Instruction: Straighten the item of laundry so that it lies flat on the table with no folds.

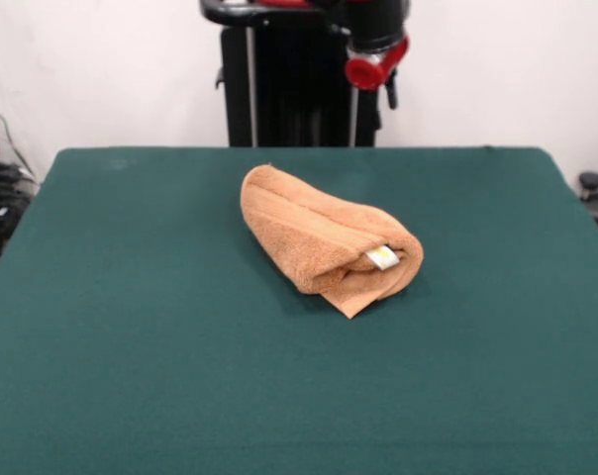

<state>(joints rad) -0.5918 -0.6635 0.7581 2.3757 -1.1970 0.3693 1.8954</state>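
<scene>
Your green desk (131,346) fills most of the view. Near its middle the orange-tan towel (319,237) lies rolled and folded over itself, its white tag (382,257) showing at the near end. You cannot tell the claw's state here.
</scene>
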